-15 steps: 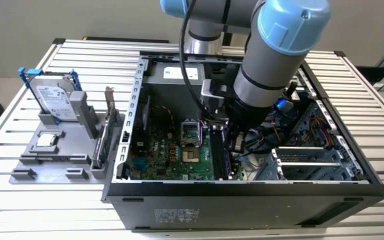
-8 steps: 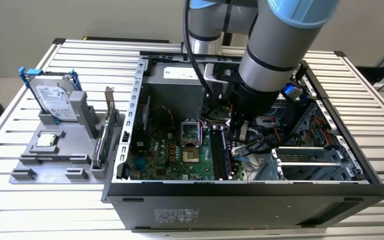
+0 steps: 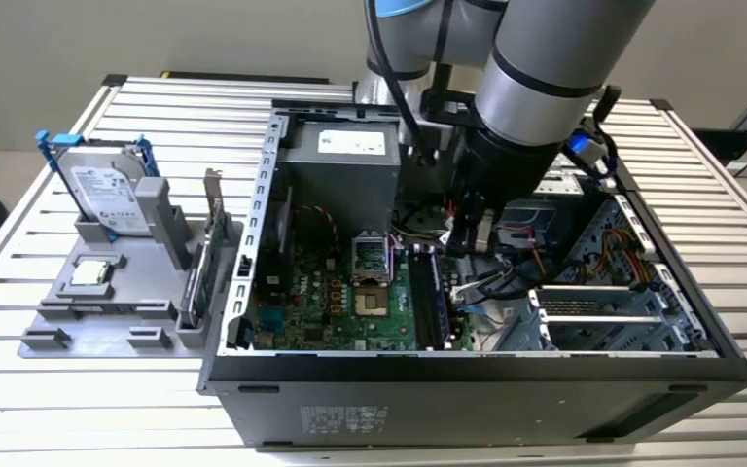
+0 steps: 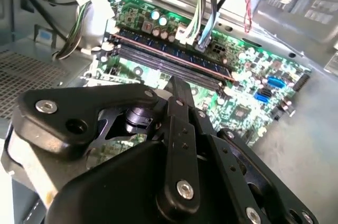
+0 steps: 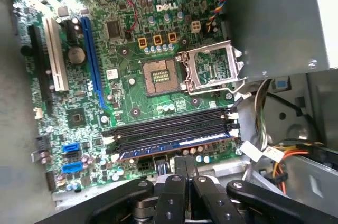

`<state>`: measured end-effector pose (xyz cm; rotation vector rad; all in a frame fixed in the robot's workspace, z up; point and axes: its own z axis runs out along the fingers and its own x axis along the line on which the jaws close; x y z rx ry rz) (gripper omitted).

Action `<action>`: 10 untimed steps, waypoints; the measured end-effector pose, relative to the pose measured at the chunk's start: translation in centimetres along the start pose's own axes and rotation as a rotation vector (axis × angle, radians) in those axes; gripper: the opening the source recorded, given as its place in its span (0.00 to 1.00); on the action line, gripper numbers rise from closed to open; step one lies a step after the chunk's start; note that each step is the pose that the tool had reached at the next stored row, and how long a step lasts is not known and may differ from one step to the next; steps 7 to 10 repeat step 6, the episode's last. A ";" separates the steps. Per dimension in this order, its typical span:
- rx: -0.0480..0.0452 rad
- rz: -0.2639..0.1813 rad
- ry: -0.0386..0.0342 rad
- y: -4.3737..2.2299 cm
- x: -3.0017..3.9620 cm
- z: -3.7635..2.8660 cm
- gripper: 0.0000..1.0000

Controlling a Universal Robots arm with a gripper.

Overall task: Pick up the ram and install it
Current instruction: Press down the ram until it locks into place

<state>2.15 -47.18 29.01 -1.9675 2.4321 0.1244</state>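
Inside the open computer case, over the green board: gripper with fingers pressed together, tips just beside the ram, which sits edge-down in the memory slot nearest them, likely so that the shut tips can press it home.

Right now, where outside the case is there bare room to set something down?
Free: the slatted table in front of the grey parts holder, and the strip behind the hard drive in the exterior view. Crowded: the holder and the open computer case, where the arm reaches in.
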 end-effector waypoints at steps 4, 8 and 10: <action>0.0000 0.000 0.0003 0.01 0.00 -0.07 0.00; 0.0000 0.000 0.0002 0.01 0.00 -0.09 0.00; 0.0000 0.000 0.0002 0.01 0.00 -0.09 0.00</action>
